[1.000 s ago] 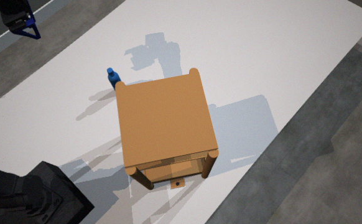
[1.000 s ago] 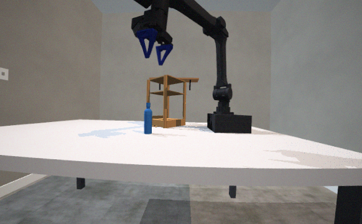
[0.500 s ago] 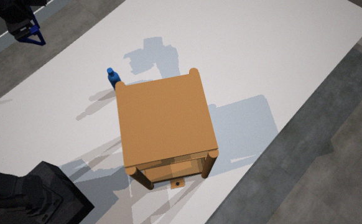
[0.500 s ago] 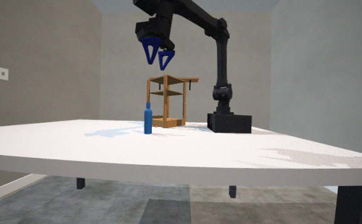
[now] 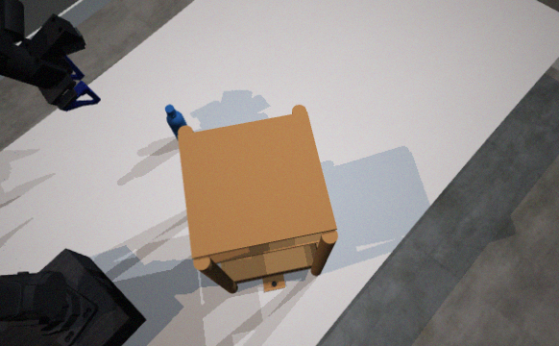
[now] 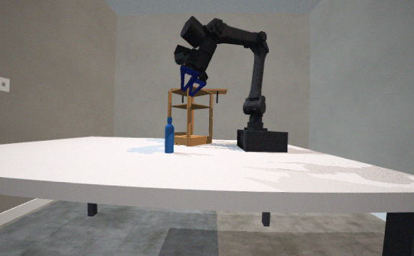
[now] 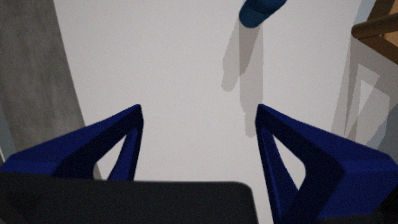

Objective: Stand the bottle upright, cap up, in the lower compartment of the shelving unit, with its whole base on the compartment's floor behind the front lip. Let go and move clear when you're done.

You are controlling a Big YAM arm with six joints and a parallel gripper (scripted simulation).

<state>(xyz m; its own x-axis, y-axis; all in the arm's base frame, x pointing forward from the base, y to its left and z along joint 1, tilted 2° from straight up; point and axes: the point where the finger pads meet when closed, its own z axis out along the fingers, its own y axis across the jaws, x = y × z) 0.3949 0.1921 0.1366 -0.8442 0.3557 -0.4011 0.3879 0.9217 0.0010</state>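
The blue bottle (image 6: 169, 135) stands upright, cap up, on the white table beside the wooden shelving unit (image 6: 191, 116). In the top view the bottle (image 5: 175, 120) shows just past the unit's far left corner post, and the unit (image 5: 255, 185) is seen from above. My gripper (image 6: 191, 85) hangs high above the table, well above the bottle, with blue fingers open and nothing between them. In the top view the gripper (image 5: 75, 91) is at the upper left. In the wrist view the fingers frame bare table; the bottle's base (image 7: 260, 11) shows at the top edge.
The arm's black base (image 6: 262, 140) stands on the table next to the shelving unit. The unit has an upper shelf and a low floor with a front lip. The table's edge (image 7: 35, 80) lies left of the gripper.
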